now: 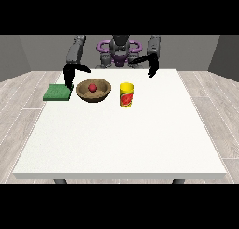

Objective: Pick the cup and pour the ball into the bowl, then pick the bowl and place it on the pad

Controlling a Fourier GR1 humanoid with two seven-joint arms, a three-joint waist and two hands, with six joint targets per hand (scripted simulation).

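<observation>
A brown wooden bowl (94, 91) stands at the table's far left with a red ball (92, 87) lying inside it. Just right of the bowl a yellow cup (126, 95) with a red label stands upright. A green square pad (57, 92) lies flat left of the bowl. The hand at the view's left (69, 76) hangs above the gap between pad and bowl, close to the pad's far right corner, holding nothing. The hand at the view's right (152, 69) hovers over the table's far edge, well right of the cup, also holding nothing.
The white table (126, 139) stretches broad and bare towards the camera. The robot's torso (119, 53) stands behind the far edge. Wooden flooring surrounds the table.
</observation>
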